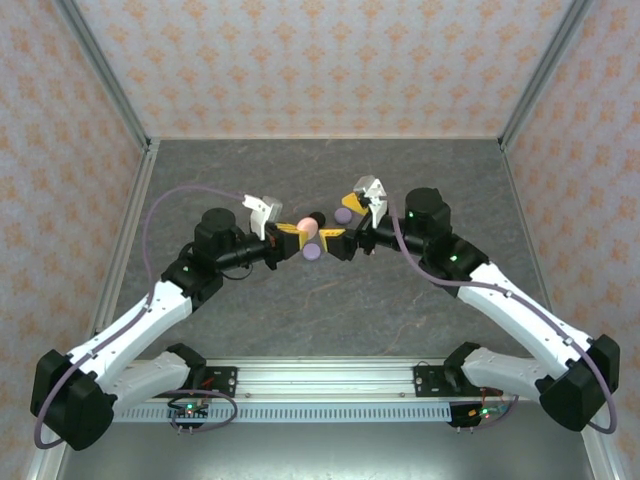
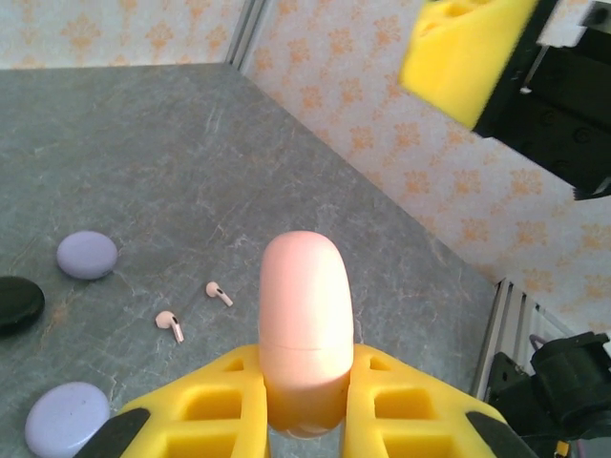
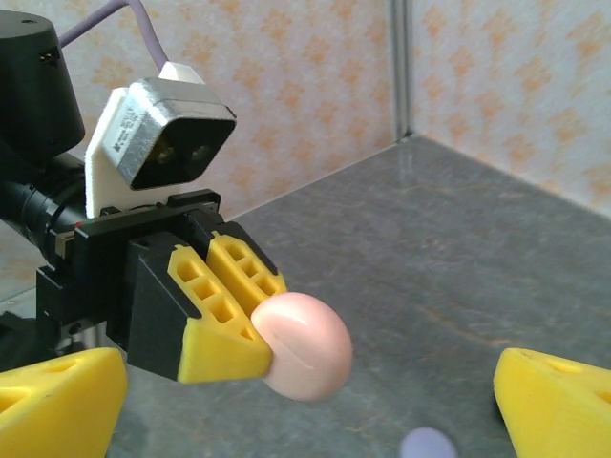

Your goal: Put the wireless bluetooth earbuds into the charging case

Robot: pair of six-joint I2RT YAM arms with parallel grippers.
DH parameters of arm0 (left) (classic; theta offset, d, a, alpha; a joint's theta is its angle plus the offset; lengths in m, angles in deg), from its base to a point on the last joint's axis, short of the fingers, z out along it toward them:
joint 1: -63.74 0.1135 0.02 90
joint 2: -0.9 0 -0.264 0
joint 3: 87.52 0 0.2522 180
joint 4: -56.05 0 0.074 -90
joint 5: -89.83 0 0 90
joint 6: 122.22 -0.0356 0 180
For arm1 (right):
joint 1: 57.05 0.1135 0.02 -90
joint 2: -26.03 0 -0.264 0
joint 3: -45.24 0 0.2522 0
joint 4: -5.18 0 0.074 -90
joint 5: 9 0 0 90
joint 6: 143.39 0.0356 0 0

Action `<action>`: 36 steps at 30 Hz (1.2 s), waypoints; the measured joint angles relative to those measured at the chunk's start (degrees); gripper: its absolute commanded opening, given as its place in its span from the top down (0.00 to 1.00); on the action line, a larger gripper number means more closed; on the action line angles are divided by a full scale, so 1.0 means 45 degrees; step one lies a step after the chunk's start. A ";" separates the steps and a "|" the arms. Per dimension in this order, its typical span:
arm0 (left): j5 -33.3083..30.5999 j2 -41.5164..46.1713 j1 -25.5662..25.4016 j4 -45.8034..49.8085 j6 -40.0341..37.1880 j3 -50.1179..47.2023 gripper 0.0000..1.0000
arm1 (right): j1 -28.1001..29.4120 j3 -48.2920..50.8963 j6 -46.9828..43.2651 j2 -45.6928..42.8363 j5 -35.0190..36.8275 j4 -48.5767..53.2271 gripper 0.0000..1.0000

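- the left gripper (image 2: 305,386) is sitting nearest the left wrist lens. its yellow fingers (image 2: 215,405) are clamping the lower part of the pink charging case (image 2: 305,305), one on each side, and holding it clear of the table (image 2: 191,143).
- the case is pointing its rounded end away from the gripper. a thin seam is running across its body and no gap is showing there, so the lid is judged to be closed.
- the right gripper (image 3: 307,408) is facing the case from the opposite side with its jaws standing wide apart. neither finger is touching the case and it is carrying nothing.
- in the top view both grippers are meeting above the middle of the table, with the case between them.
- two pink earbuds (image 2: 170,325) are lying loose on the table below the held case, near each other and well apart from it.
- two lavender discs (image 2: 87,255) and a black disc (image 2: 17,303) are lying to the left of the earbuds.
- progress, as a judgement: the task is standing at an early stage. the case is being lifted and presented, but no earbud is sitting in it as far as the views show.
- remaining work: opening the lid, picking each earbud off the table, and seating it in the case.
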 measured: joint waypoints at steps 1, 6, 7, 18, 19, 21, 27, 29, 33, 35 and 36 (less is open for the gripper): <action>-0.0049 0.0015 -0.0102 -0.0170 -0.0117 -0.0058 1.00 | 0.0000 0.0000 0.0291 0.0175 -0.0107 -0.0010 0.05; -0.0185 0.0024 -0.0311 -0.0597 -0.0549 -0.0058 1.00 | -0.0005 -0.0005 0.1141 0.1107 -0.0160 -0.0044 0.12; -0.0233 0.0039 -0.0335 -0.0607 -0.0583 -0.0058 1.00 | -0.0005 -0.0015 0.1273 0.1302 -0.0126 -0.0044 0.13; -0.0719 0.0136 -0.0389 -0.0680 -0.0903 -0.0058 1.00 | -0.0355 -0.0529 0.2127 0.2356 -0.0073 -0.0126 0.16; -0.0777 0.0136 -0.0389 -0.0680 -0.0928 -0.0058 1.00 | -0.0389 -0.0622 0.2147 0.2438 -0.0078 -0.0131 0.16; -0.0865 0.0136 -0.0389 -0.0680 -0.0996 -0.0058 1.00 | -0.0471 -0.0758 0.2225 0.2565 -0.0131 -0.0131 0.16; -0.0685 0.0136 -0.0559 -0.0665 -0.1239 -0.0058 1.00 | -0.0884 -0.1171 0.2370 0.2987 -0.0019 -0.0136 0.16; -0.0675 0.0136 -0.0568 -0.0656 -0.1239 -0.0058 1.00 | -0.0971 -0.1224 0.2375 0.3031 -0.0029 -0.0136 0.16; -0.0656 0.0136 -0.0568 -0.0636 -0.1321 -0.0058 1.00 | -0.0981 -0.1234 0.2375 0.3031 -0.0034 -0.0136 0.16; -0.0661 0.0136 -0.0568 -0.0627 -0.1341 -0.0058 1.00 | -0.1039 -0.1234 0.2375 0.3011 -0.0029 -0.0131 0.16; -0.0665 0.0136 -0.0568 -0.0627 -0.1379 -0.0058 1.00 | -0.1083 -0.1234 0.2375 0.2963 0.0000 -0.0102 0.16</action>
